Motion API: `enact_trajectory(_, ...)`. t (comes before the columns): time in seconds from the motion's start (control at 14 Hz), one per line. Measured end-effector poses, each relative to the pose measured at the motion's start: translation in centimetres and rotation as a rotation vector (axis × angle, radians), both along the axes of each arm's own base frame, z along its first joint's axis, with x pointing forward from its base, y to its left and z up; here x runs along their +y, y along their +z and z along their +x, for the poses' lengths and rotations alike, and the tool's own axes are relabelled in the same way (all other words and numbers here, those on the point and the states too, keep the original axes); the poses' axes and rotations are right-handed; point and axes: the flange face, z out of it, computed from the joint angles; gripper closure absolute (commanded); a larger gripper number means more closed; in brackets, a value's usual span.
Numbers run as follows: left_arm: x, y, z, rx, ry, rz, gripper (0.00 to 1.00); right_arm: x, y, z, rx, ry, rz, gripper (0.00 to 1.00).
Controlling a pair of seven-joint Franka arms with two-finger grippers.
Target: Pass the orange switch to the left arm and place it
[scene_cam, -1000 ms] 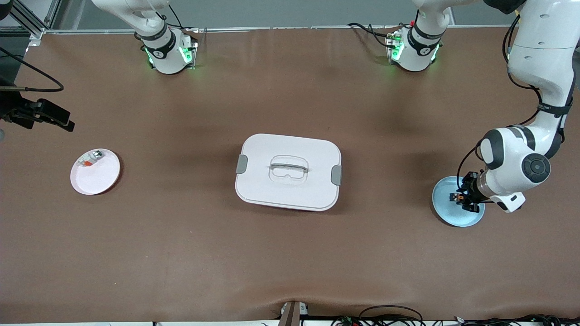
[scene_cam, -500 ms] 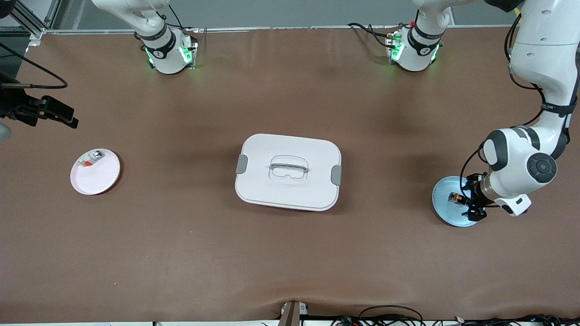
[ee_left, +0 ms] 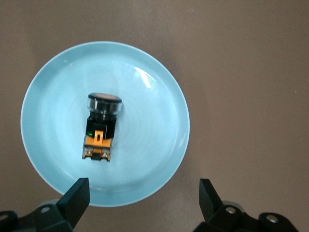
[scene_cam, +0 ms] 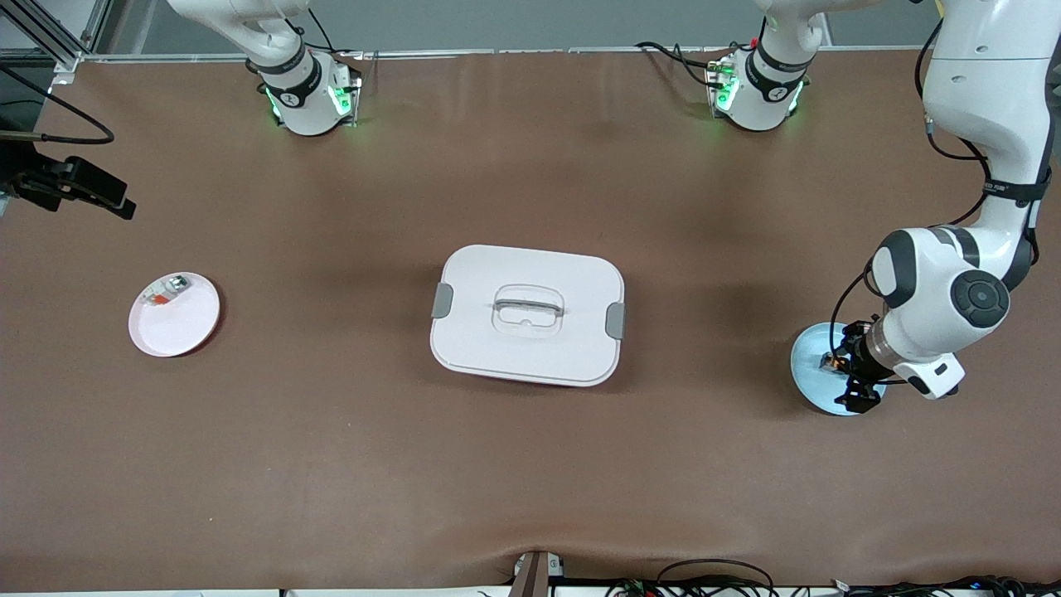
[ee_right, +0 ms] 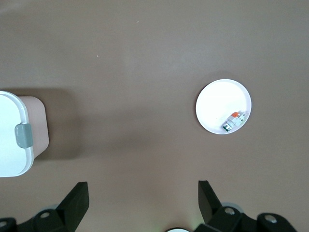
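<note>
The small black push-button switch with the orange cap (ee_left: 100,126) is lying released in the round pale-blue plate (ee_left: 159,96) while the left gripper (ee_left: 144,205) is hovering above, fingers spread; the right gripper (ee_right: 143,205), open, is waiting over the brown desk (scene_cam: 530,464), clear of the lidded white plastic box (scene_cam: 527,314).

The orange switch (ee_left: 100,126) lies on a plate (ee_left: 159,96) at the left arm's end, the box (scene_cam: 527,314) mid-table.

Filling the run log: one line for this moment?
orange switch: on blue plate | left gripper: open above it | right gripper: open, waiting
</note>
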Motion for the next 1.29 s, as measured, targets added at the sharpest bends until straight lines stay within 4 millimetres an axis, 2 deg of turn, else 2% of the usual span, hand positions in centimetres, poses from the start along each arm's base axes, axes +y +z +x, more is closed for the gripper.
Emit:
enact_trajectory(0.14,-1.2,1.2,-0.1,0.006,-0.057,0.008,0.00,-0.5,0.0,0.0,0.001,-0.010,0.000,0.00)
enact_trajectory(0.29,-2.2,2.6,-0.3,0.001,-0.184,0.022,0.00,-0.9,0.0,-0.1,0.001,-0.018,0.000,0.00)
enact_trajectory(0.71,-4.0,5.4,-0.8,-0.023,-0.767,0.088,0.00,-0.9,0.2,-0.3,-0.003,-0.047,-0.001,0.00)
enact_trajectory(0.86,-4.4,6.4,-0.8,-0.035,-0.907,0.109,0.00,-0.8,0.2,-0.4,-0.003,-0.045,-0.001,0.00)
enact_trajectory(1.0,-4.2,7.4,-0.8,-0.048,-0.991,0.127,0.00,-1.0,0.2,-0.4,-0.003,-0.048,-0.001,0.00)
enact_trajectory(1.29,-3.9,10.3,-0.8,-0.087,-1.040,0.158,0.00,-1.2,0.0,-0.6,0.003,-0.052,0.000,0.00)
